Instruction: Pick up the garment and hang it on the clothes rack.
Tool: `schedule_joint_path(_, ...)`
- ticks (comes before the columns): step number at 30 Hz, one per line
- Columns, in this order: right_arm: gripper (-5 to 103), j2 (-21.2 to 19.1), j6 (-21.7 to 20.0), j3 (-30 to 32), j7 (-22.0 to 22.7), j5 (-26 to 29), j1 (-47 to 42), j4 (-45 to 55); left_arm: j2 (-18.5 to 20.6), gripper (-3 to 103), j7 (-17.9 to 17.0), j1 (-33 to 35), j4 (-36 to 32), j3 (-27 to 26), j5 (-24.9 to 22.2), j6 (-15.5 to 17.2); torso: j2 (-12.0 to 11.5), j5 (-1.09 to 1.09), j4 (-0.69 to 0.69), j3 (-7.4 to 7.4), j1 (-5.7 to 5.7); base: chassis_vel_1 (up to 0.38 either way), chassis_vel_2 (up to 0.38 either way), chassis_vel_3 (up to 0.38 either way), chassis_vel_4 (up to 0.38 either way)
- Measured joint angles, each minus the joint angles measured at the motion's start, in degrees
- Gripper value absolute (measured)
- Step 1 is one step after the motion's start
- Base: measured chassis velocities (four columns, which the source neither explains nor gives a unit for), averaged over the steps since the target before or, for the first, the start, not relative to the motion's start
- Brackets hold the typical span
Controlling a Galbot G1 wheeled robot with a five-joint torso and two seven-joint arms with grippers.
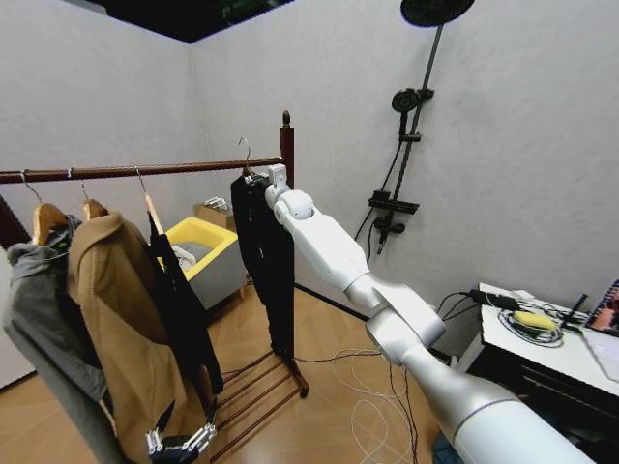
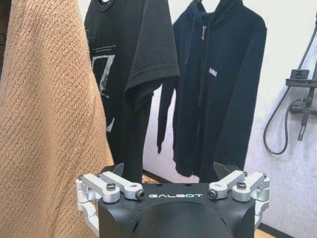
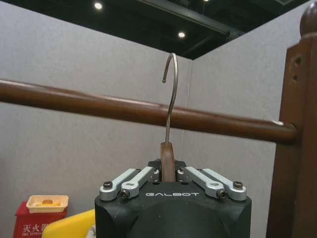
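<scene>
Garment [image 1: 271,261] hung from its hanger, which our right gripper [image 3: 168,171] clenched at the neck beside the clothes rack [image 3: 148,113]; its hook [image 3: 170,94] seemed raised above the bar, perhaps not seated. Our left gripper [image 1: 179,445] waited low, fingers spread, near the tan coat [image 1: 121,319].

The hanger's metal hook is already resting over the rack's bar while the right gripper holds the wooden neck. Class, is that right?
Not quite. In the right wrist view the metal hook rises above the bar without resting on it. The right gripper does hold the hanger's wooden neck.
</scene>
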Motion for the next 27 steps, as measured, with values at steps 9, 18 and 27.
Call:
schedule_joint_path(9,9,0.0,0.5,1.4,-0.7,-1.8,-0.4,-2.6,0.0,100,0.0,0.0,0.0,0.0,0.0,0.0,0.0,0.0,-0.01,-0.01,0.0,0.0,0.0,0.0,0.0)
schedule_joint_path(18,9,-1.4,-0.3,-0.1,-0.7,-0.9,-1.3,-1.3,0.0,100,0.0,0.0,0.0,0.0,0.0,0.0,0.0,-0.01,0.0,-0.01,0.0,0.0,0.0,0.0,0.0)
schedule_joint_path(27,9,-1.3,-1.0,-0.8,-1.0,-0.1,-1.5,-2.6,0.0,100,0.0,0.0,0.0,0.0,0.0,0.0,0.0,-0.01,0.01,-0.03,-0.01,0.0,0.0,0.0,0.0)
